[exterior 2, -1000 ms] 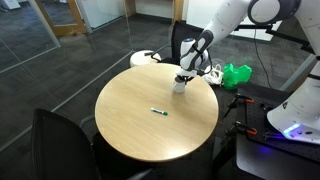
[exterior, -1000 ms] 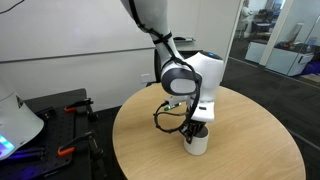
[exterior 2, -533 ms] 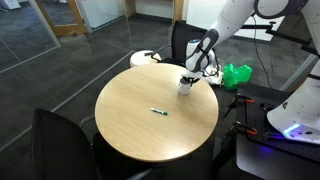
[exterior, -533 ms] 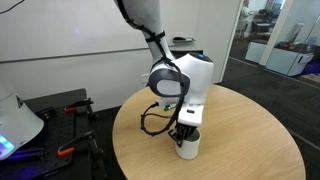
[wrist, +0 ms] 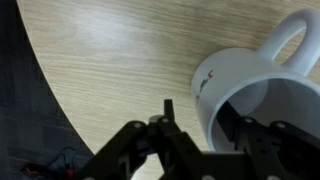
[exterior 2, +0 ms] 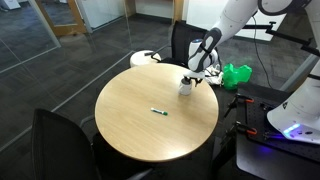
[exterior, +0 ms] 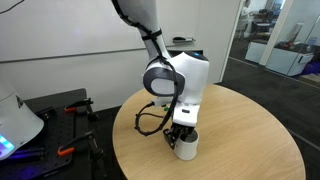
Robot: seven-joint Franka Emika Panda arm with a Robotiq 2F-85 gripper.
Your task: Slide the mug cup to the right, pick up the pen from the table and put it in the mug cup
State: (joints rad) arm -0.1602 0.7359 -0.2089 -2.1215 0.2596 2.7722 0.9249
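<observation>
In an exterior view we see a round table (exterior: 250, 125) with a pale wood-grain top, in an office room with a white wall and glass partitions (exterior: 262, 30). One white cylindrical mug (exterior: 187, 148) stands upright close to the table's edge. The gripper (exterior: 182, 131) hangs right at its rim, and here we cannot tell how its fingers stand

In an exterior view the floor (exterior 2: 60, 70) is dark. We count two black chairs: one chair (exterior 2: 185, 40) at the far edge and a second chair (exterior 2: 55, 140) at the near edge. One thin green pen (exterior 2: 158, 111) lies flat near the table's middle, well apart from the mug, which sits by the edge beneath the gripper

In the wrist view the mug is smooth and glossy, with a loop handle (wrist: 292, 40) and small red marks on its wall. The dark fingers (wrist: 167, 115) are spread and straddle that wall. One is inside the mug, the other outside with bare wood between it and the wall, so they grip nothing
</observation>
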